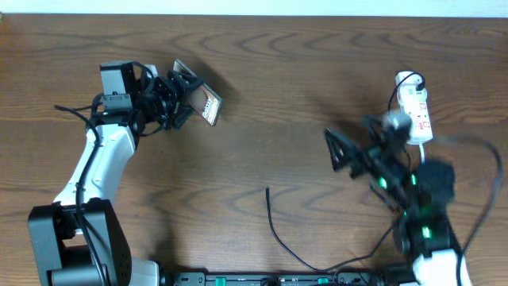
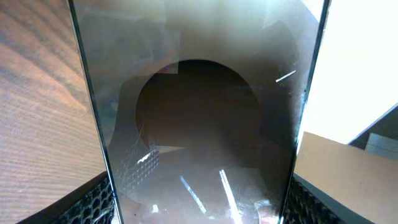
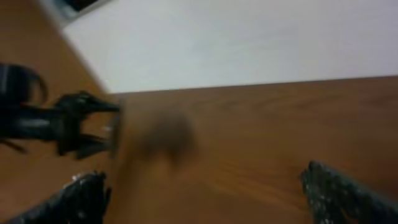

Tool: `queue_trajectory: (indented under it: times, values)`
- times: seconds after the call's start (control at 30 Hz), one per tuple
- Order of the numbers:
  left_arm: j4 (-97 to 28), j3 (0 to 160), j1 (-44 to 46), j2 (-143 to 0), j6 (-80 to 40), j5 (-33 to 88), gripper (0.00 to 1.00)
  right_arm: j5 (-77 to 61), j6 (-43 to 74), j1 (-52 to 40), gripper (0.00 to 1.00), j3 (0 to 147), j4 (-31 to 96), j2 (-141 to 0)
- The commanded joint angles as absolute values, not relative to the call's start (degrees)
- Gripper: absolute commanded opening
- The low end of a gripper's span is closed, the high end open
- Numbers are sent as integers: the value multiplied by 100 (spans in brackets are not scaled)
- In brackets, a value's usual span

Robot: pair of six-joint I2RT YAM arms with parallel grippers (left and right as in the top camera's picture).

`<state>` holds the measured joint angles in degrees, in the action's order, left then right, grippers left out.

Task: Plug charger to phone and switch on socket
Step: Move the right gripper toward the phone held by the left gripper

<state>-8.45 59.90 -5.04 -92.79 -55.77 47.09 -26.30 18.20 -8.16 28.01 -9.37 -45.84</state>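
My left gripper (image 1: 179, 97) is shut on the phone (image 1: 205, 102), a dark glossy slab with white lettering at one end, held tilted above the table at the back left. In the left wrist view the phone (image 2: 199, 93) fills the space between the fingers (image 2: 199, 208). The charger (image 1: 278, 234), a thin black cable, lies on the table in front of centre, its tip end pointing away at mid-table. My right gripper (image 1: 336, 151) is open and empty, right of the cable tip; its view is blurred (image 3: 211, 193). The white socket (image 1: 416, 111) lies at the back right.
The wooden table (image 1: 278, 95) ends at a white wall at the back. The left arm with the phone (image 3: 62, 121) shows far off in the right wrist view. Thicker robot cables run behind the right arm near the socket.
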Motion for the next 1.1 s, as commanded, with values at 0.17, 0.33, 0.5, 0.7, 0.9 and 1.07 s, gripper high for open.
queue_trajectory:
  times: [0.17,0.33,0.5,0.7,0.9,1.07]
  values:
    - [-733,6016,-410,-9135,-6134,4880,7,-5223,2679,-1356,99,4147,-2685,-7730]
    - [-668,6016,-156,-9135,-6469,4635,7,-4897,2724,-1984,99,4265,-4139,-8873]
    - [-419,6016,318,-9135,-6672,4386,7,-4147,2718,-2261,99,4263,-4073,-9002]
    - [-327,6016,681,-9135,-6678,4362,7,-4777,3275,-2261,99,4263,-4042,-9002]
    - [-305,6016,814,-9135,-6814,4364,7,-4456,3317,-2263,99,4263,-3483,-9002]
    - [-244,6016,996,-9135,-6829,4364,7,-4180,2613,-2368,99,4263,-3118,-9002]
